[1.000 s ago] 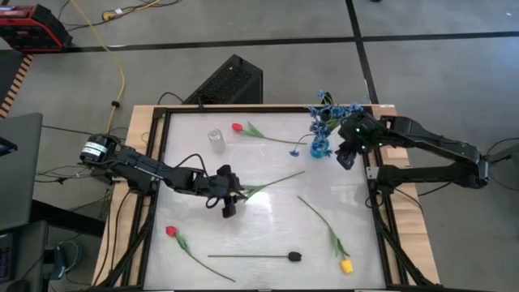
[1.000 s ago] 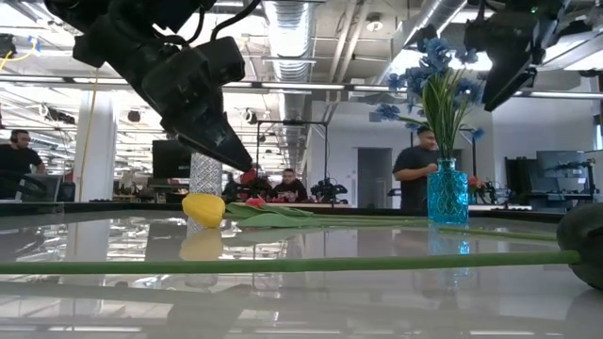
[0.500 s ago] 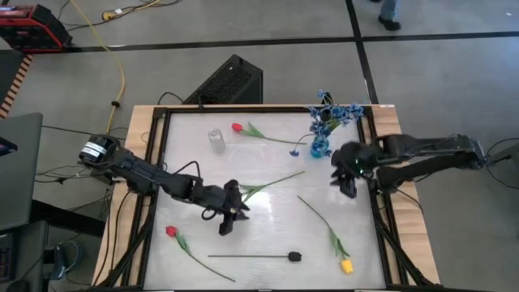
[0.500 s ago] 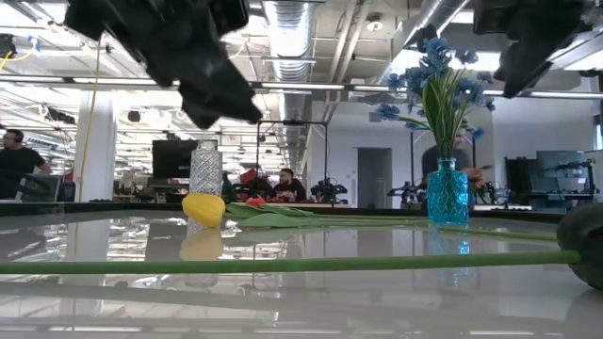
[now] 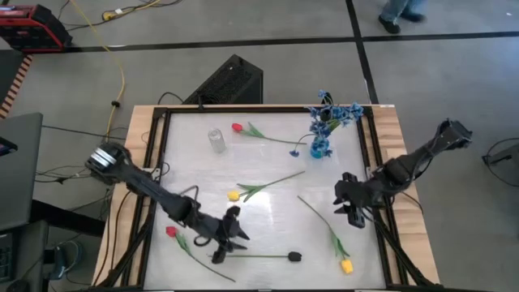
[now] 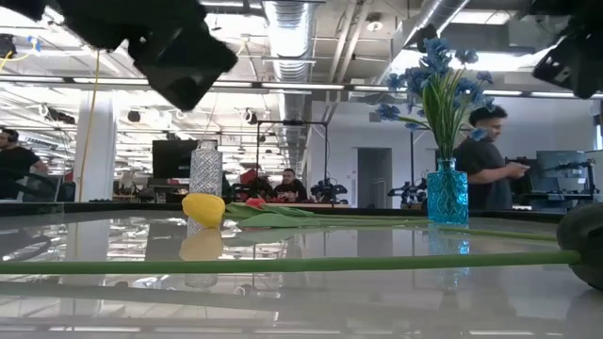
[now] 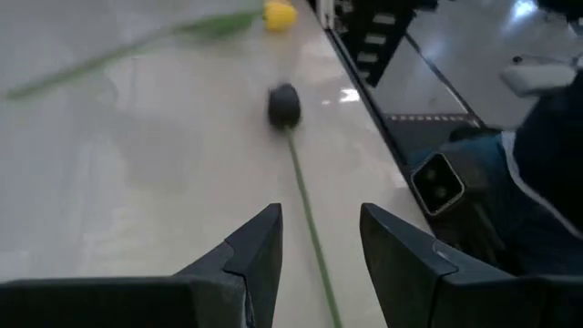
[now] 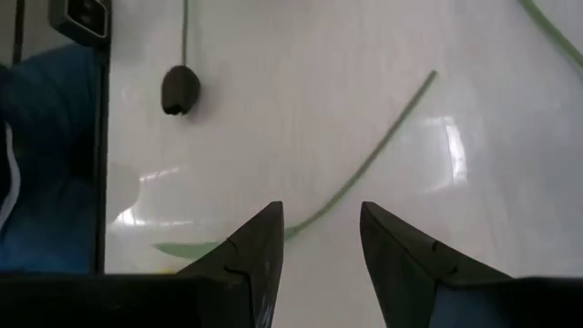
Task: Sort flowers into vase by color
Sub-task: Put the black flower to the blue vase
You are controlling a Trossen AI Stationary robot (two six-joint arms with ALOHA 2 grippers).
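The black-headed flower (image 5: 294,256) lies flat near the table's near edge, its stem (image 7: 310,219) running toward the left. My left gripper (image 5: 229,243) hangs open above that stem, one finger on each side in the left wrist view, touching nothing. My right gripper (image 5: 350,209) is open above the table's right side, beside the stem (image 8: 364,169) of a yellow tulip (image 5: 346,266). A second yellow tulip (image 5: 233,195) lies mid-table. Two red tulips (image 5: 237,127) (image 5: 171,231) lie flat. Blue sprigs (image 5: 332,113) stand in the blue vase (image 5: 321,148).
A clear glass vase (image 5: 216,140) stands far left, next to the far red tulip. The table's dark frame (image 5: 375,186) runs beside my right gripper. The right-hand yellow tulip's stem lies between the two grippers. A person (image 6: 485,165) stands in the room behind the table.
My left gripper has moved from the mid-table yellow tulip toward the near edge, over the black flower's stem. My right gripper has left the blue vase and travelled along the right side toward the near edge. The flowers have stayed where they were.
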